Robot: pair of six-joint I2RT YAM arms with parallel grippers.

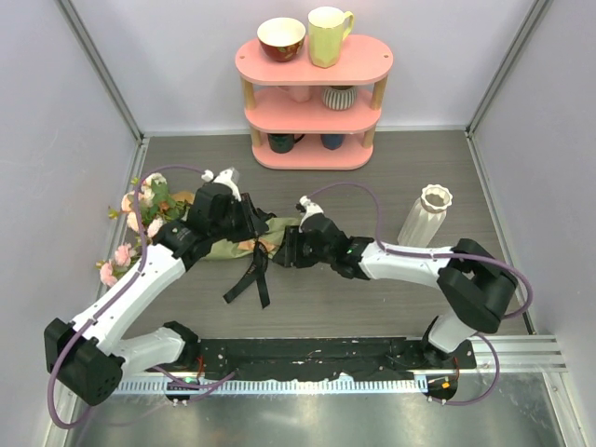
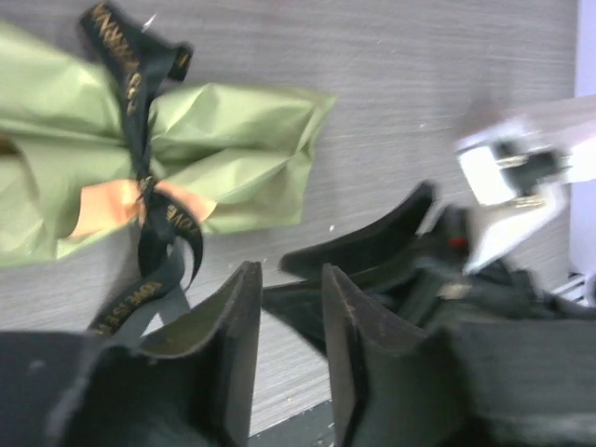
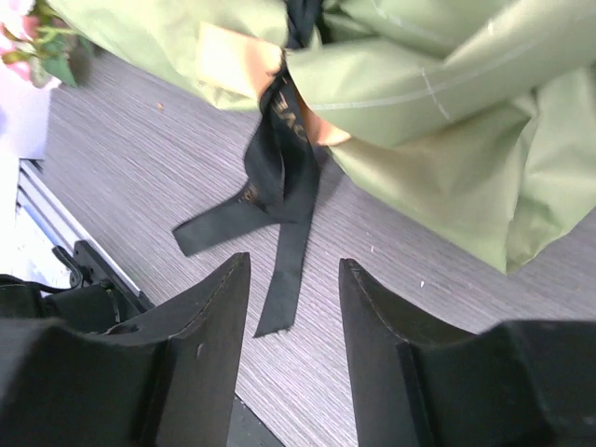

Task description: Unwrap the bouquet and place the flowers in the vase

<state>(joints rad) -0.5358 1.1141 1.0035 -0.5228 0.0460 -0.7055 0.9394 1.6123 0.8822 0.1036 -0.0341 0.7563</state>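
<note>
Your right hand [image 3: 293,265] hangs half-open over the black ribbon [image 3: 279,177] tying the bouquet [image 3: 419,84] — pinch a loose tail and pull. Your left hand [image 2: 289,275], narrowly parted and empty, hangs above the bouquet; the vase [image 1: 426,216] stands well right of it.

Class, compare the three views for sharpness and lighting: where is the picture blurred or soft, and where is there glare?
Top external: even light, faint shadows, all sharp, with a pale sheen on the metal strip at the near edge. Left wrist: the black ribbon is fairly crisp, the white arm part at right is smeared. Right wrist: ribbon and green paper are sharp, the gripper's own fingers soft.
</note>
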